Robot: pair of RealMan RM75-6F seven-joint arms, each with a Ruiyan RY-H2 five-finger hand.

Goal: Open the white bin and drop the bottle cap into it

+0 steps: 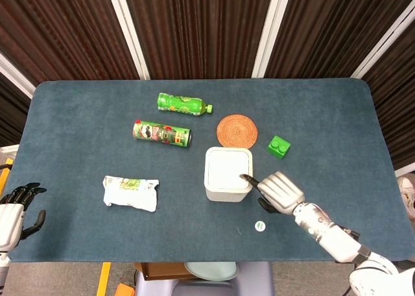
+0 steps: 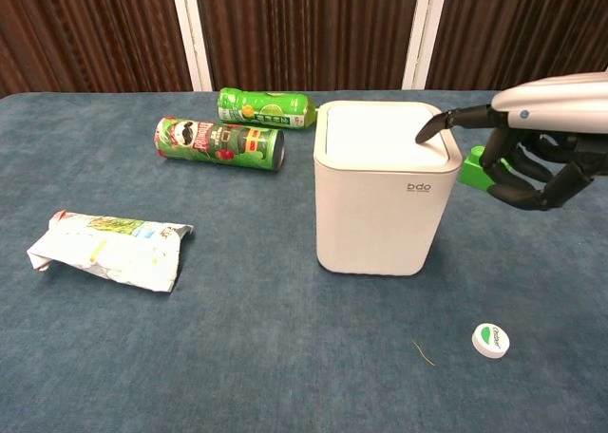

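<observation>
Your table (image 1: 78, 114) carries a blue-grey cloth, and the white bin (image 1: 228, 173) stands upright near its middle with the lid down. Your right hand (image 1: 279, 192) is at the bin's right side: one finger is stretched out with its tip on the lid's right front corner, the rest are curled under, and it holds nothing. In the chest view that fingertip (image 2: 425, 132) sits right at the lid's edge. Your left hand (image 1: 16, 211) hangs off the table's left front corner, fingers loosely spread and holding nothing.

A crumpled wrapper (image 1: 131, 192) lies to the left of the bin. Behind it lie a green chip can (image 1: 162, 133) and a green bottle (image 1: 183, 104), both on their sides. A round woven mat (image 1: 237, 131) lies behind the bin, a green toy brick (image 1: 279, 146) just beside it. The bottle cap (image 1: 259, 226) lies on the cloth in front of the bin, below your right hand, apart from both.
</observation>
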